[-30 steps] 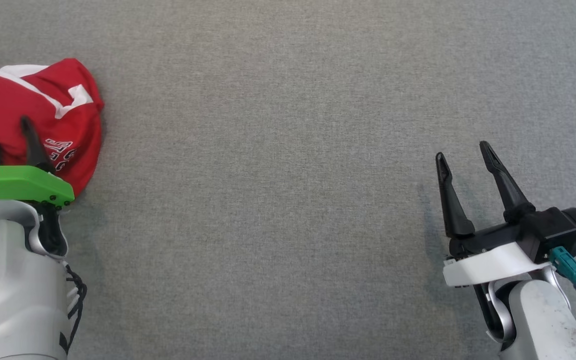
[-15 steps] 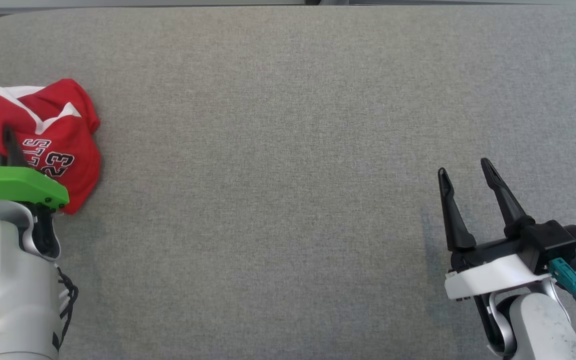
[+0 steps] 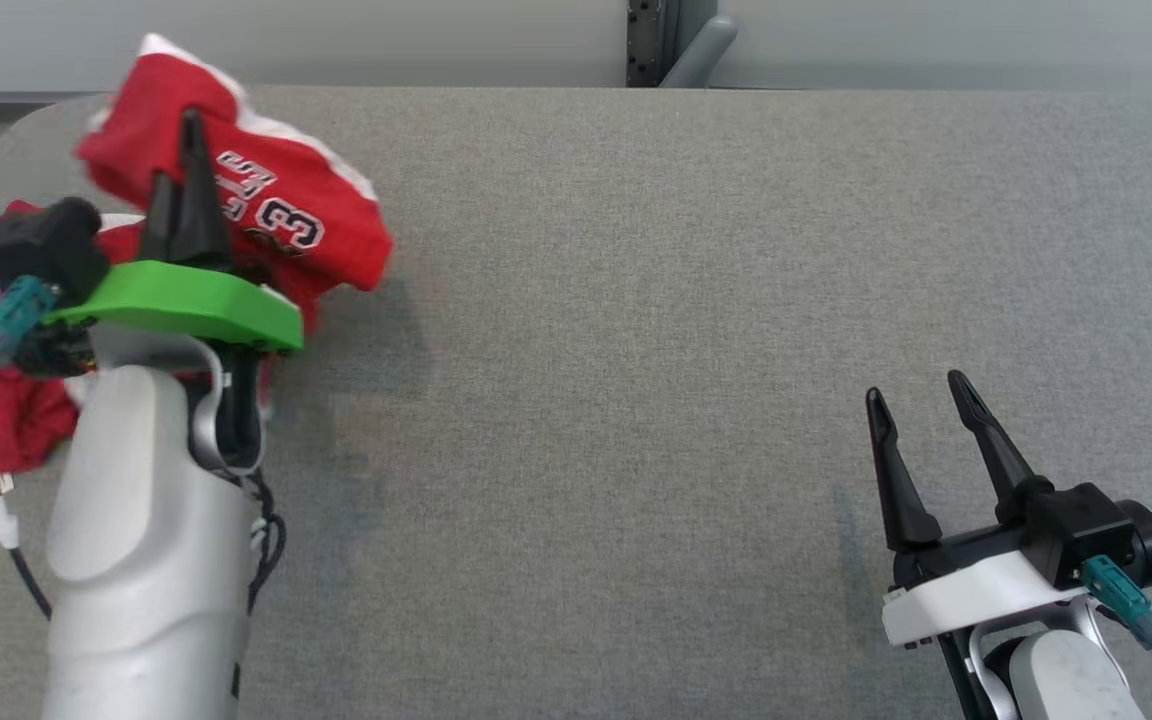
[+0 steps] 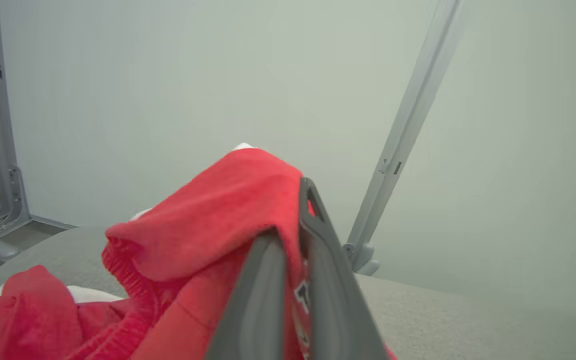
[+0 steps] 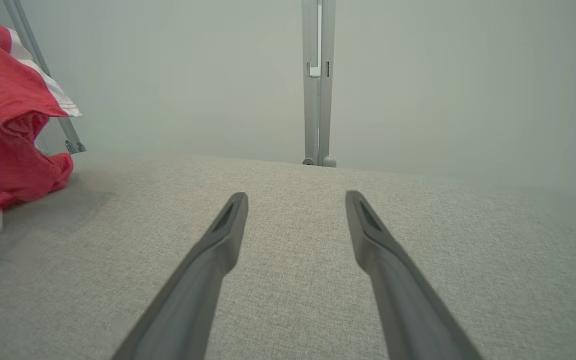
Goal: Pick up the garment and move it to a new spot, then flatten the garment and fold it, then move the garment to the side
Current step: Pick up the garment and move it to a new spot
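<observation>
The garment [image 3: 276, 215] is a red jersey with white trim and white numbers, bunched up at the far left of the grey table. My left gripper [image 3: 186, 150] is shut on a fold of the garment and holds that part raised above the table, while the rest trails down to the surface at the left edge. In the left wrist view the garment [image 4: 208, 220] is pinched between my two dark fingers [image 4: 268, 280]. My right gripper [image 3: 916, 400] stands open over bare table at the lower right, far from the garment [image 5: 3, 130].
The grey fabric table [image 3: 656, 330] stretches wide between the two arms. Its far edge meets a pale wall with a grey metal post [image 3: 656, 45]. The table's rounded far-left corner lies just behind the garment.
My left gripper closed on the garment and lifted it up and to the right. The head camera tilted upward, bringing the table's far edge and wall into view. The right gripper stayed open.
</observation>
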`<state>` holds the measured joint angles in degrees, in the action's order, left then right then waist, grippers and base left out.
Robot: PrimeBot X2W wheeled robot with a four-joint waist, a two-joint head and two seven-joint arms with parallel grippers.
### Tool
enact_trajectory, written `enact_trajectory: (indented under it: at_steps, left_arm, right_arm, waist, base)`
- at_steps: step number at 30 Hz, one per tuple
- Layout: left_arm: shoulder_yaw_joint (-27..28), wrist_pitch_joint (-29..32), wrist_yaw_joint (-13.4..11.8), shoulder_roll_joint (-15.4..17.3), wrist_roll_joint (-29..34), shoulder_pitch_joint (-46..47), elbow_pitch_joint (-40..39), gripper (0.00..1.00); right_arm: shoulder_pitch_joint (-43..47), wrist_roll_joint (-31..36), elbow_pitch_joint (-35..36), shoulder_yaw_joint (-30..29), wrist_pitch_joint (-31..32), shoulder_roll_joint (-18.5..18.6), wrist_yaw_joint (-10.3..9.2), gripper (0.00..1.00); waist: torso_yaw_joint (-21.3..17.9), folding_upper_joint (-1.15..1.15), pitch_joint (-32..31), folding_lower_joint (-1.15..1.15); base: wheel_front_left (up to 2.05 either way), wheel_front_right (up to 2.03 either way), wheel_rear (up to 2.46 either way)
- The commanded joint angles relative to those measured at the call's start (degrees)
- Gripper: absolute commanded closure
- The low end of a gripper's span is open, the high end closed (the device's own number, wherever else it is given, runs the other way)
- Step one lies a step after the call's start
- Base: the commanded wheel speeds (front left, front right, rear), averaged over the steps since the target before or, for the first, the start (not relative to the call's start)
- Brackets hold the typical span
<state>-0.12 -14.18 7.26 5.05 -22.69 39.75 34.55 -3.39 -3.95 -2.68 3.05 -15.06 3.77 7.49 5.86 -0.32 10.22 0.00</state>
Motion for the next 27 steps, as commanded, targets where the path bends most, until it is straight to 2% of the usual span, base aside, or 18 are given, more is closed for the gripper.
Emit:
enact_trajectory:
  at_steps: [1, 9, 14, 17, 21, 27]
  left_arm:
    - [-1.18, 0.46, 0.24, -0.4, -1.15, -0.82, -1.91, 1.0]
    - [-17.04, 7.25, 0.21, -2.0, -10.16, -9.36, -26.07, 1.0]
    - [-29.01, 9.4, -3.51, -2.01, -15.59, -12.65, -35.83, 1.0]
    - [-34.34, 9.09, -5.92, -2.03, -16.41, -13.22, -36.17, 1.0]
    - [-39.77, 8.36, -8.03, -2.01, -17.14, -12.83, -31.98, 1.0]
    - [-43.93, 6.84, -8.87, -2.03, -19.29, -13.67, -23.53, 1.0]
  right_arm:
    - [0.81, -0.51, -0.02, 0.1, -0.18, -0.22, 0.01, 0.0]
    - [1.49, -1.13, 0.17, -0.16, -0.18, -0.61, 0.01, 0.0]
    - [1.37, -1.46, 0.25, -0.54, -0.18, -0.77, 0.01, 0.0]
    - [0.85, -2.29, 0.3, -0.47, -0.18, -0.82, 0.01, 0.0]
    - [0.81, -3.58, 0.2, -0.51, -0.18, -0.82, 0.01, 0.0]
    - [0.68, -4.57, 0.21, -0.85, -0.18, -0.81, 0.01, 0.0]
  waist:
    - [-0.22, 0.32, -0.97, 0.0]
    - [-3.37, 0.32, -1.7, 0.0]
    - [-6.48, 0.32, -1.15, 0.0]
    - [-8.72, 0.32, -0.55, 0.0]
    - [-11.37, 0.32, 0.11, 0.0]
    - [-14.58, 0.32, 1.01, 0.0]
  base:
    - [0.0, 0.0, 0.0]
    - [0.0, 0.0, 0.0]
    - [0.0, 0.0, 0.0]
    - [0.0, 0.0, 0.0]
    - [0.0, 0.0, 0.0]
    - [0.0, 0.0, 0.0]
